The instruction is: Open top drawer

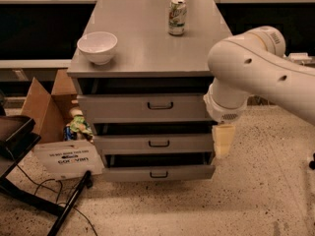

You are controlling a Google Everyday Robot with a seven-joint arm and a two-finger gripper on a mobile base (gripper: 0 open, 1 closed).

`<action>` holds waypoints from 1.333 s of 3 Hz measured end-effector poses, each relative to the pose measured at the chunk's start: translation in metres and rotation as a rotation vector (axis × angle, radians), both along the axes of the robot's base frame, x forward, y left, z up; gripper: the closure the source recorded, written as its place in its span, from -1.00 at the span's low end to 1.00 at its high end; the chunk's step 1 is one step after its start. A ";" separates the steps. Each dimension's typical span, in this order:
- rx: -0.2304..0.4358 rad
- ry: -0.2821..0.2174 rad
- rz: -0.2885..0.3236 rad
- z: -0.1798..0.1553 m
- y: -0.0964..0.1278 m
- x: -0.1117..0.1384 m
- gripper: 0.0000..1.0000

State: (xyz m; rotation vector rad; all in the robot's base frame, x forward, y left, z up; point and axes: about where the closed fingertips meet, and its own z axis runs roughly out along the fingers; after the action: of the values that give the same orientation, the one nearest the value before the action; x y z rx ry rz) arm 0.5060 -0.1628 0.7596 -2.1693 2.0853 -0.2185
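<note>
The grey cabinet point(147, 48) has three drawers stacked at its front. The top drawer point(113, 108) has the tallest flat front and a small dark handle point(160, 105) at its centre; a dark gap runs between it and the cabinet top. My gripper point(222, 140) hangs pale and yellowish below the big white arm point(246, 68). It is at the cabinet's right front corner, level with the middle drawer point(123, 144). It is to the right of and below the top drawer's handle and holds nothing that I can see.
A white bowl point(97, 45) and a drink can point(177, 16) stand on the cabinet top. A cardboard box point(42, 107) with a white printed side, a black chair base point(19, 141) and cables lie on the speckled floor at the left. A dark counter runs behind.
</note>
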 end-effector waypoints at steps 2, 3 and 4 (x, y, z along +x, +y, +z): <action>0.067 0.070 -0.099 -0.034 -0.017 0.090 -1.00; 0.095 0.074 -0.129 -0.042 -0.011 0.118 -1.00; 0.130 0.089 -0.156 -0.059 -0.002 0.129 -1.00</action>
State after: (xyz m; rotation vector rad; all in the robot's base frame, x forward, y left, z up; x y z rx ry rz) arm 0.6351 -0.1653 0.7005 -1.9790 2.2511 -0.0001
